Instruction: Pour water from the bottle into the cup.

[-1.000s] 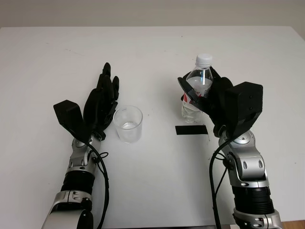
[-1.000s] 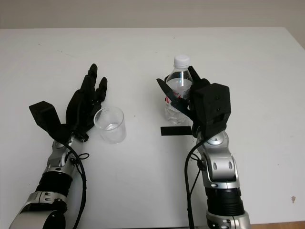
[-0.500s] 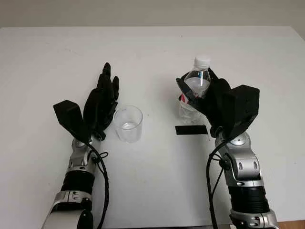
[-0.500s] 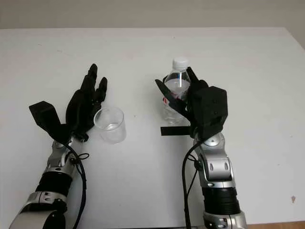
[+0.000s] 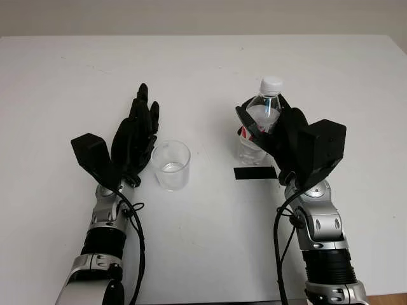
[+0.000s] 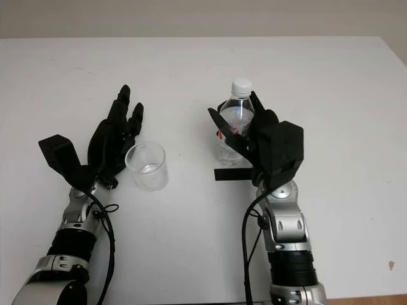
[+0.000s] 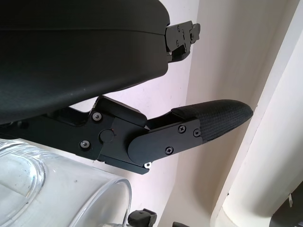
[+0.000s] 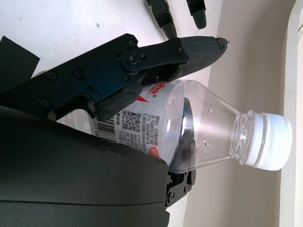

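Bottle (image 5: 259,124) shifted in right robot hand (image 5: 286,136)

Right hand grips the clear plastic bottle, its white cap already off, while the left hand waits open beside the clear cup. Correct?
Not quite: the white cap is on the clear plastic bottle, as the right wrist view shows. The right hand does grip it; the left hand is open beside the clear cup.

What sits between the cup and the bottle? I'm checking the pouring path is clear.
Bare white table: the head views show nothing between the cup and the bottle held by the right hand.
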